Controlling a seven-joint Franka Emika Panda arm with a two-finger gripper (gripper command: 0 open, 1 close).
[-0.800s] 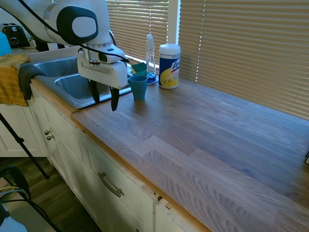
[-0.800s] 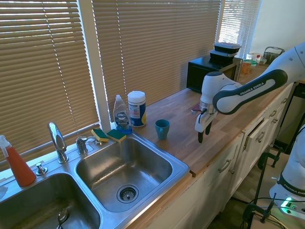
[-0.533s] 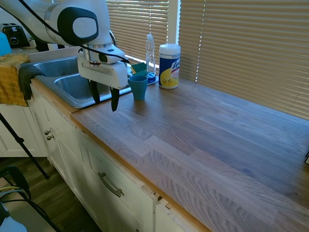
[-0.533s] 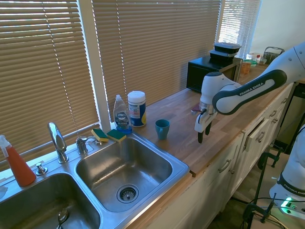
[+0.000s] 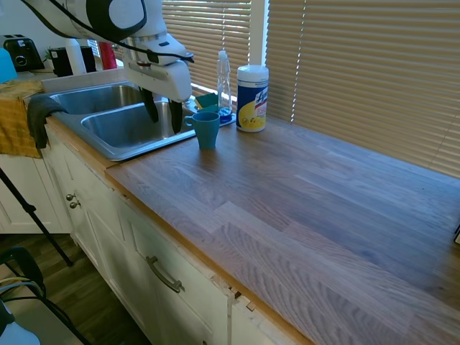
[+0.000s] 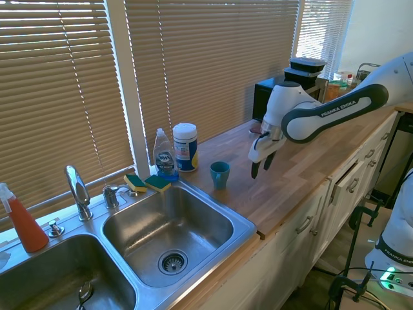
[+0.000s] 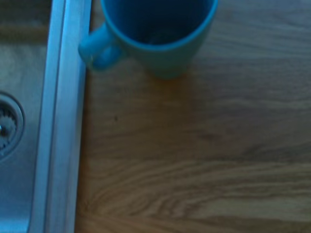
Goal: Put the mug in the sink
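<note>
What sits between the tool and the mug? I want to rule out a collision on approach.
Nothing: in the second exterior view only bare wooden countertop separates the open tool from the mug.

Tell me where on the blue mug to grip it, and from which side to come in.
Grip the mug by its rim wall, one finger inside and one outside, coming down from above. It stands upright with its mouth open upward, and its handle points toward the sink, so take the wall away from the handle. The pincer, open, hovers beside it on the counter side.
</note>
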